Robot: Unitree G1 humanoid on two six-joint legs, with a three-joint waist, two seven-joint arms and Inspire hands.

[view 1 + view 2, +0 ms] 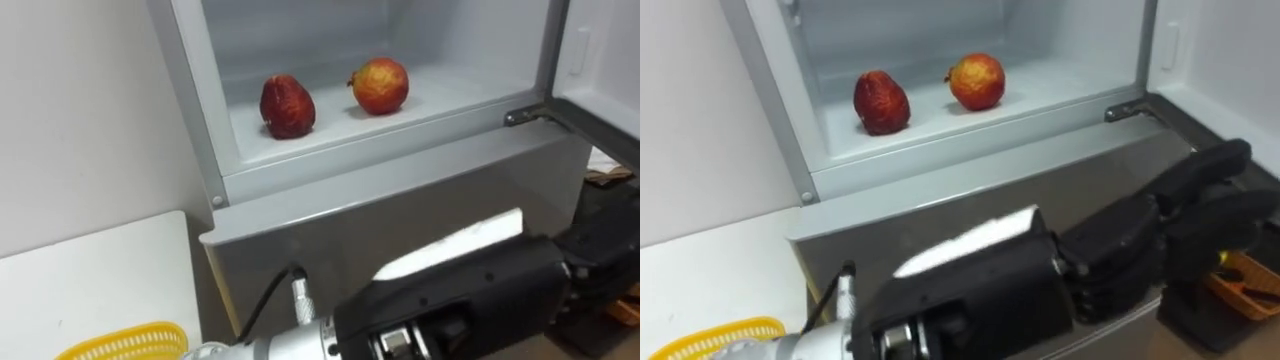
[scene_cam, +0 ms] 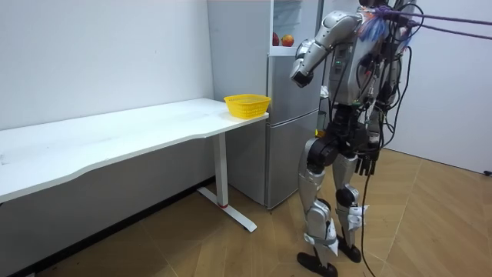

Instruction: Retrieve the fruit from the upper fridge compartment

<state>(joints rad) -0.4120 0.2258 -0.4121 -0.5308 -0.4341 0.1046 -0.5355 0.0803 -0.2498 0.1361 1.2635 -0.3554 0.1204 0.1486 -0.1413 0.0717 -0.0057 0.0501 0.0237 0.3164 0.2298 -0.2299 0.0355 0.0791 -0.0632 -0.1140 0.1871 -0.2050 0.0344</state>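
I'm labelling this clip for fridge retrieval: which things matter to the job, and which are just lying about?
Job: dark red fruit and red-yellow fruit, both on the shelf of the open upper fridge; left hand, fingers open, lower down.
Lying about: yellow basket on the white table.

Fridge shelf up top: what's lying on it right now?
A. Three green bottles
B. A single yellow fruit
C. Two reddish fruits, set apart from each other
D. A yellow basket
C. In the open upper compartment, the left fruit and the right fruit, both reddish, rest on the white shelf with a clear gap between them. The yellow basket sits on the white table instead.
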